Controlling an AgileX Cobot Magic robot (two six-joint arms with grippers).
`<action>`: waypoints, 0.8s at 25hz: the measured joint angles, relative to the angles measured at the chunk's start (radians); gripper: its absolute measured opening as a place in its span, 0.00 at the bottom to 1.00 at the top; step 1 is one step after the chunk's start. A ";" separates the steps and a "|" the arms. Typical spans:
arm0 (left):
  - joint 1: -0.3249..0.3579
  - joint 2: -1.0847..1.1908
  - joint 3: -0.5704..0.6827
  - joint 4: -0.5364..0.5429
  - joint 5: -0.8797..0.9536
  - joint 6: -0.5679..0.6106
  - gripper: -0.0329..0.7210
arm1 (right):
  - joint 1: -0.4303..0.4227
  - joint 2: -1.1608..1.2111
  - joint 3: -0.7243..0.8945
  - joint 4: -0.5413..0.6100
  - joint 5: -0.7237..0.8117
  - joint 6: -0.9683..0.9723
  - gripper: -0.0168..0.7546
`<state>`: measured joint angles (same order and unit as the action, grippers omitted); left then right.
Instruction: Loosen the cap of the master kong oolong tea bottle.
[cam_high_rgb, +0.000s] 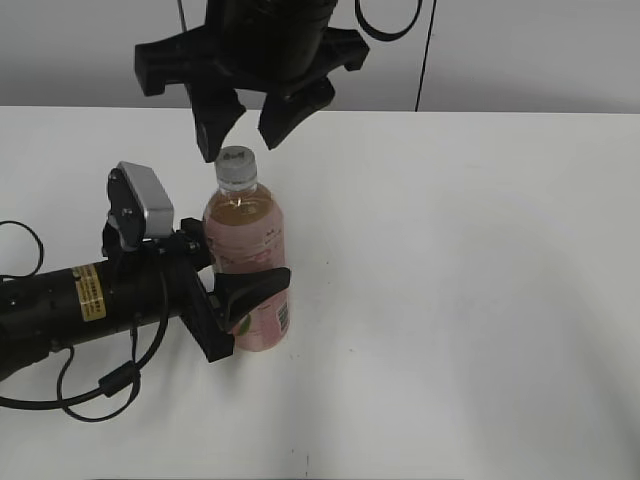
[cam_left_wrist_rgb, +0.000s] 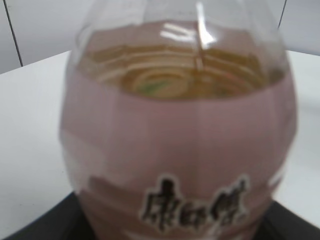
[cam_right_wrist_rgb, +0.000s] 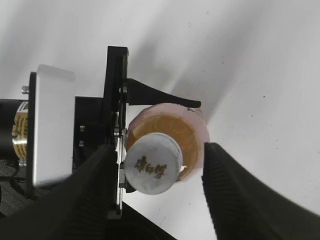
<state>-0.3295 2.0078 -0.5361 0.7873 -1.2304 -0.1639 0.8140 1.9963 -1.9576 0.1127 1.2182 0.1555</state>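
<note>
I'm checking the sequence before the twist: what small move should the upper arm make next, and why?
Probably lower the right pincer straight down around the small white screw cap. Its jaws are open, hanging just above the cap and straddling it in the right wrist view, not touching. The left pincer already clamps the clear, pink-labelled bottle of amber tea upright, so the bottle looks steadied.

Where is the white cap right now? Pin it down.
In the exterior view the cap sits on top of the upright tea bottle, left of centre, directly below the open right gripper, which hovers over it without touching; the left gripper clamps the bottle's body.
</note>
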 joint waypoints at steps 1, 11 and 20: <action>0.000 0.000 0.000 0.000 0.000 0.000 0.58 | 0.000 0.000 0.000 0.000 0.000 0.000 0.58; 0.000 0.000 0.000 -0.001 0.000 0.000 0.58 | 0.000 0.035 -0.001 0.004 0.000 0.008 0.59; 0.000 0.000 0.001 -0.006 0.000 0.000 0.58 | 0.001 0.036 -0.001 0.012 0.001 -0.068 0.38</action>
<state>-0.3295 2.0078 -0.5355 0.7812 -1.2304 -0.1639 0.8150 2.0321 -1.9588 0.1243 1.2192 0.0876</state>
